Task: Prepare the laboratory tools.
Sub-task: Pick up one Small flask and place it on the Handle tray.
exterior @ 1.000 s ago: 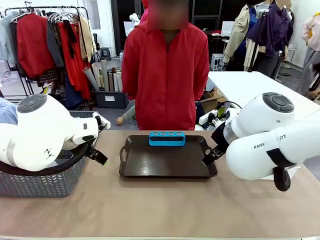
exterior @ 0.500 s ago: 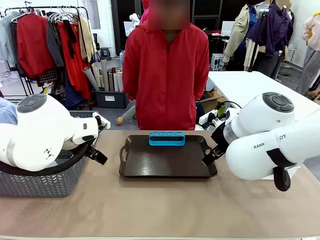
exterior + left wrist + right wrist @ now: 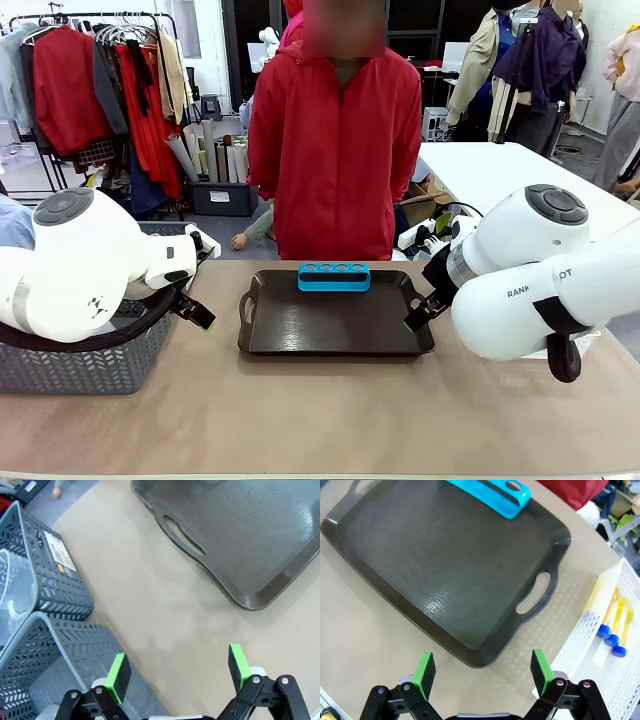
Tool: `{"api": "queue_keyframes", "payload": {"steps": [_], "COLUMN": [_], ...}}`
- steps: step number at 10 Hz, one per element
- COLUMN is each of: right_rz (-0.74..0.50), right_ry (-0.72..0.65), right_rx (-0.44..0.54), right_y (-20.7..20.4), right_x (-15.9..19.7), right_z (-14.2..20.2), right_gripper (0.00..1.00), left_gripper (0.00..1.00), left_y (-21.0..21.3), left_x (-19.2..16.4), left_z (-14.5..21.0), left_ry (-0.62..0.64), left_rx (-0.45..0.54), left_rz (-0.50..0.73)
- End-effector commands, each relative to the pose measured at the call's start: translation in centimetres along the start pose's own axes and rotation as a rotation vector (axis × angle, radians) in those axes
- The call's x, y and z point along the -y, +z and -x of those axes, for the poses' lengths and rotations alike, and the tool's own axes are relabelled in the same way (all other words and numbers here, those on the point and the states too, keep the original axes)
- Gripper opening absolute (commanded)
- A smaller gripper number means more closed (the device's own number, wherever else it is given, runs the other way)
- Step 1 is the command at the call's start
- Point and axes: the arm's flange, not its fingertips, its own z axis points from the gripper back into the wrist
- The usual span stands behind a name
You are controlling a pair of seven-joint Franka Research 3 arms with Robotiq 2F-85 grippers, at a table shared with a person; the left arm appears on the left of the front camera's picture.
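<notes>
Three yellow tubes with blue caps (image 3: 612, 630) lie in a white mesh basket (image 3: 580, 645), right of my right gripper (image 3: 482, 670). That gripper is open and hovers over the right edge of the dark tray (image 3: 445, 565). A blue tube rack (image 3: 334, 277) with empty holes stands at the tray's far edge. My left gripper (image 3: 178, 669) is open above the bare tabletop, between the tray (image 3: 260, 540) and the grey baskets. A clear plastic vessel (image 3: 10, 595) lies in one grey basket (image 3: 55, 575); I cannot tell whether it is the jug or the flask.
A second grey basket (image 3: 55, 665) sits right by my left fingers. A person in a red jacket (image 3: 335, 150) stands at the far side behind the tray, hands out of sight. The brown tabletop (image 3: 320, 410) lies open in front of the tray.
The person has shifted a little to the right. Both arms and the tray stay where they were.
</notes>
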Motion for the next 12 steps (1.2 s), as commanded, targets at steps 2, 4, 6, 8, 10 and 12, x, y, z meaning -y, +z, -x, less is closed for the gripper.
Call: {"api": "queue_keyframes", "payload": {"steps": [2,4,6,8,10,12], "right_rz": [0.0,0.0,0.0,-0.056,-0.134,-0.192], "right_ry": [-0.001,-0.001,0.0,0.02,0.048,0.076], "right_rx": [0.0,0.0,0.0,-0.01,-0.015,0.018], "right_y": [0.0,0.0,0.0,-0.2,0.8,2.6], "right_x": [0.0,0.0,0.0,-1.0,-0.6,-0.4], "right_z": [0.0,0.0,0.0,-0.2,-0.9,-1.9], "right_gripper": [1.0,1.0,1.0,1.0,1.0,1.0], "left_gripper": [1.0,1.0,1.0,1.0,1.0,1.0], "left_y": [0.0,0.0,0.0,1.4,2.6,4.4], "left_x": [0.0,0.0,0.0,-0.3,0.1,-0.1], "left_z": [0.0,0.0,0.0,-0.7,-2.0,-3.4], "left_ry": [0.0,0.0,0.0,-0.036,-0.052,-0.091], "left_rx": [0.0,0.0,0.0,-0.033,-0.047,-0.061], "left_rz": [0.0,0.0,0.0,0.064,0.164,0.253]}}
